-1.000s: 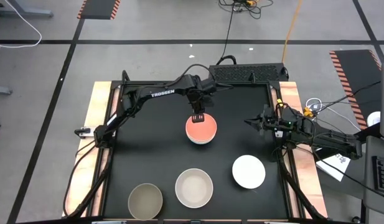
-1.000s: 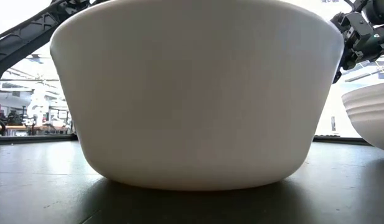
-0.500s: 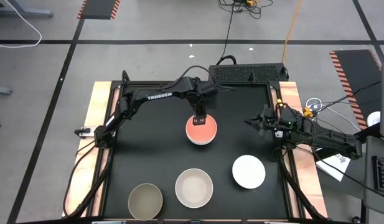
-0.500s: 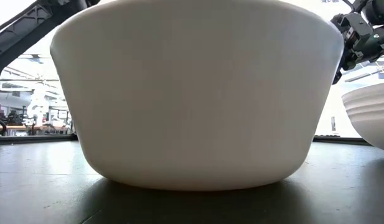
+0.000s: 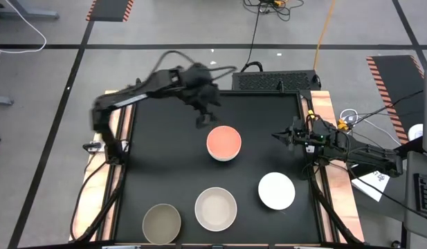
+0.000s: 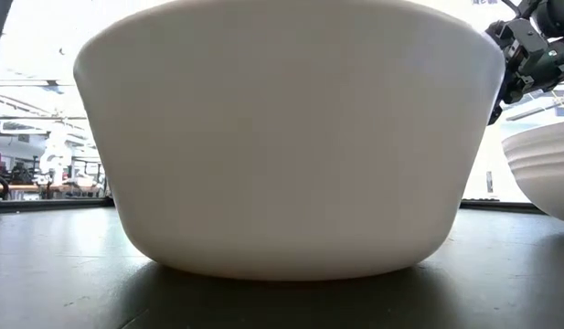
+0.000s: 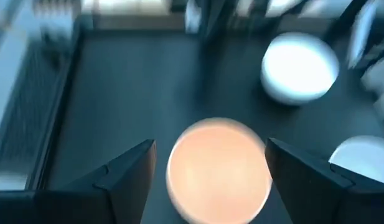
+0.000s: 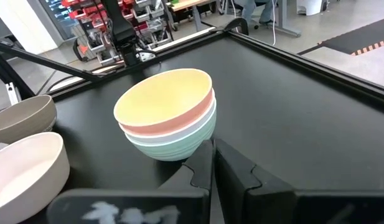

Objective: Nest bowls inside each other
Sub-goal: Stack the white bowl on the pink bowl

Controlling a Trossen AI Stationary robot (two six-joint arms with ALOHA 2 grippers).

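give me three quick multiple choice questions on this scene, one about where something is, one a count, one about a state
1. Where does the olive-grey bowl sit on the table?
A. near front left corner
B. back right corner
C. under the right gripper

2. How many bowls make up the stack?
A. one
B. three
C. five

3. How are the left gripper's jaws?
A. shut on the pink bowl
B. open and empty
C. shut on the cream bowl

Answers:
1. A: the high view shows it at the front left, beside the cream bowl.
2. B: the right wrist view shows a pink bowl on top, a pale layer and a mint bowl beneath.
3. B: the left wrist view shows its fingers spread wide above the stack, holding nothing.

The right gripper waits shut at the table's right edge.
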